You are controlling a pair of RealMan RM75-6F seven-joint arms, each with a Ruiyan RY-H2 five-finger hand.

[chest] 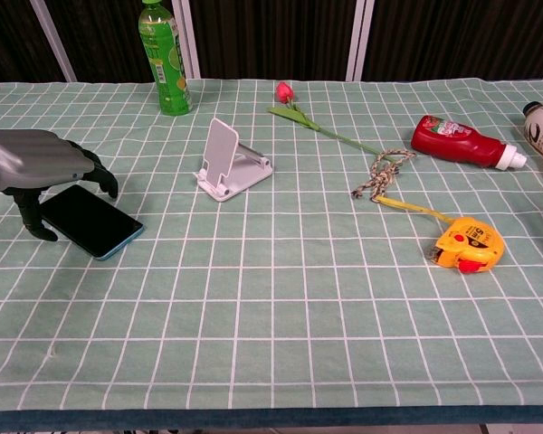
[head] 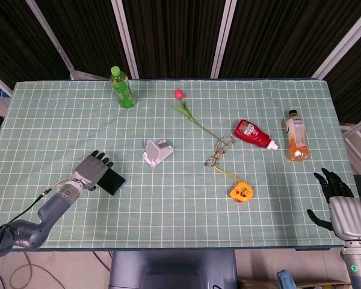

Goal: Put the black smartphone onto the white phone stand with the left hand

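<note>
The black smartphone (chest: 95,224) (head: 114,182) lies flat on the green checked cloth at the left. My left hand (chest: 45,167) (head: 91,171) hovers over its left end, fingers curled down on the far side and the thumb on the near side, not closed on it. The white phone stand (chest: 230,165) (head: 156,152) stands empty to the right of the phone. My right hand (head: 340,201) hangs open off the table's right front corner, seen only in the head view.
A green bottle (chest: 165,59) stands at the back left. A tulip (chest: 321,128), a rope (chest: 378,174), a red ketchup bottle (chest: 462,142), a yellow tape measure (chest: 469,248) and an orange drink bottle (head: 296,136) lie to the right.
</note>
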